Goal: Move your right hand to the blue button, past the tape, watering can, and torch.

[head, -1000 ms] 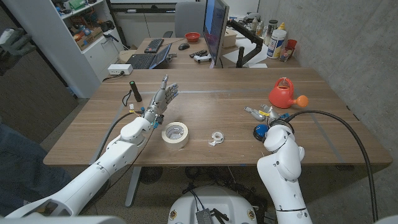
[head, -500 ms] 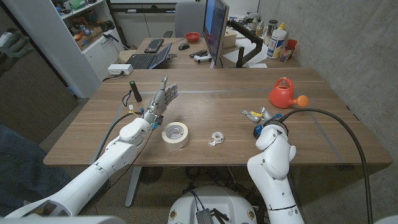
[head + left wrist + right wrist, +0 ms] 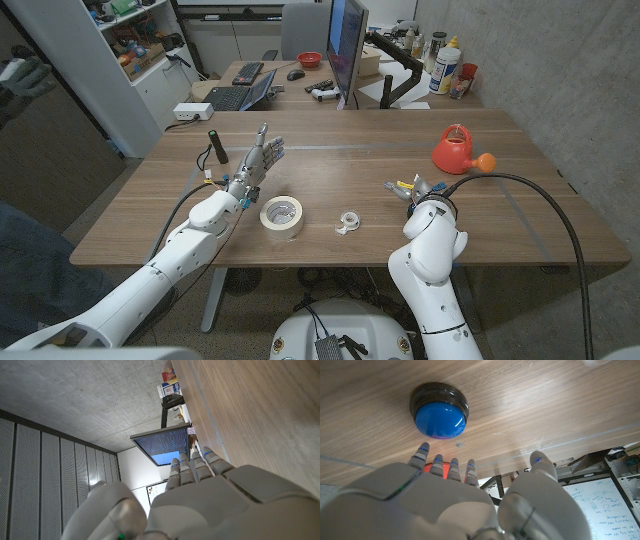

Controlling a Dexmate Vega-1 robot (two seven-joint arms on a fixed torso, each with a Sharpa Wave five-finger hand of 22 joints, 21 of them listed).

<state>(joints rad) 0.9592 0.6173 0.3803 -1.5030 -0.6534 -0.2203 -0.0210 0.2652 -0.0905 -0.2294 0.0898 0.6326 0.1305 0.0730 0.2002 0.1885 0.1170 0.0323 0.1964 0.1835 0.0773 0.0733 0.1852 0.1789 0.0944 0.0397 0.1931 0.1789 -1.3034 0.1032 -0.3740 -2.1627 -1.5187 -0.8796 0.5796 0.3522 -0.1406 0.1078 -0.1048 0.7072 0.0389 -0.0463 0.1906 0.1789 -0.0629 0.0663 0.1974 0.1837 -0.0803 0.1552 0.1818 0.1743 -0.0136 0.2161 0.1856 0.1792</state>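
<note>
Right robot hand [image 3: 412, 187]: your right robot hand is over the desk's right side, fingers straight and apart with the thumb out to one side, holding nothing. In the right wrist view [image 3: 451, 491] its fingertips [image 3: 421, 450] point at the button and sit just short of it.
Blue button [image 3: 439, 407]: one, a glossy blue dome in a round black base, sitting on the desk just ahead of your right fingertips. In the head view your arm covers it.
Left robot hand [image 3: 258, 161]: yours hovers above the desk's left side with fingers straight and close together, holding nothing.
Tape: two rolls. One wide cream ring [image 3: 282, 216] lies by your left wrist. One small clear roll [image 3: 347, 220] sits near the desk's middle.
Watering can [image 3: 455, 149]: one, red plastic, rounded body, orange tip on its spout, beyond your right robot hand.
Torch [image 3: 216, 147]: one, a dark slim cylinder with a green tip, standing at the left, near your left fingertips.
Desk [image 3: 340, 175]: one, brown wood grain, smooth top.
</note>
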